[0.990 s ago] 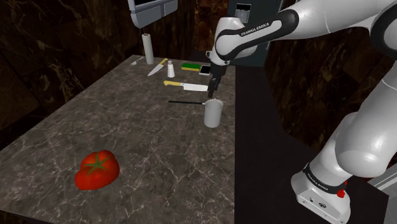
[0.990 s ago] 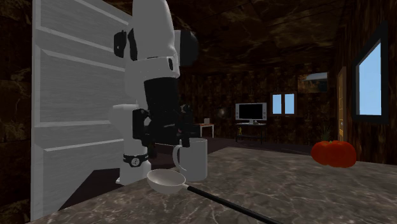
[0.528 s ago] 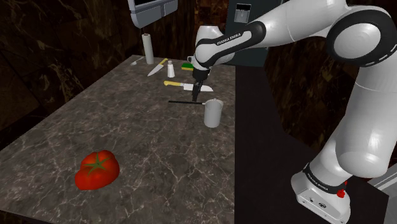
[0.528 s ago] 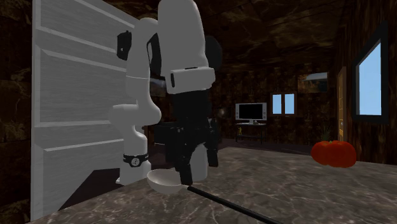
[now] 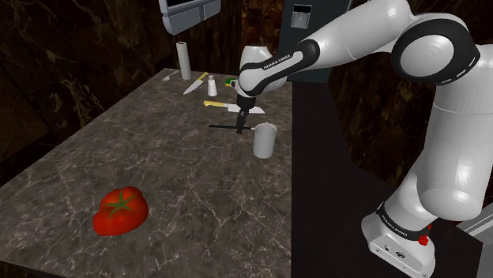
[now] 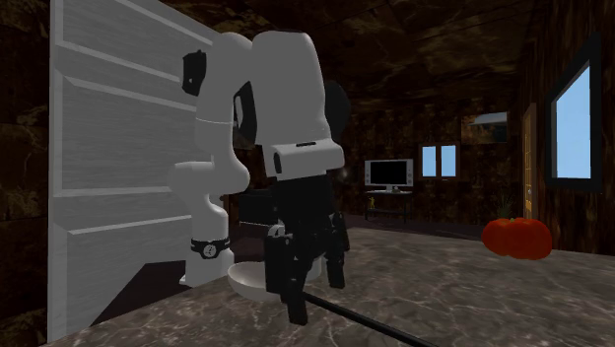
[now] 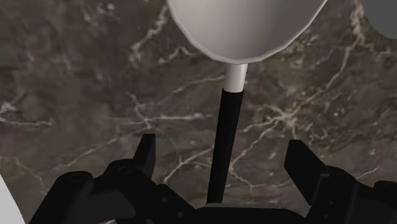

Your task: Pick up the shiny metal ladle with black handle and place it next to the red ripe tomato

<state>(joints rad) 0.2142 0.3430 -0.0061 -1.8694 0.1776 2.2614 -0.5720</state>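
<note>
The ladle (image 5: 221, 126) lies on the dark marble counter (image 5: 182, 174), its thin black handle pointing to the shoulder view's left. Its pale bowl (image 7: 245, 25) and black handle (image 7: 226, 146) run straight out from my hand. My gripper (image 7: 222, 159) is open and low over the handle, one finger on each side, neither touching it. The gripper (image 5: 242, 122) stands just beside a grey mug (image 5: 264, 140). From the second exterior view the gripper (image 6: 313, 286) covers part of the ladle bowl (image 6: 246, 279). The red tomato (image 5: 121, 211) sits far off at the counter's near end.
Knives (image 5: 225, 106), a shaker (image 5: 212, 81), a paper roll (image 5: 184, 60) and a green sponge (image 5: 230, 81) crowd the counter's far end. The counter's edge drops off right of the mug. A white panelled door (image 6: 118, 168) stands behind the arm.
My gripper has swung from above the mug toward the shoulder view's left and come down over the ladle's handle. The ladle, mug and tomato have stayed put.
</note>
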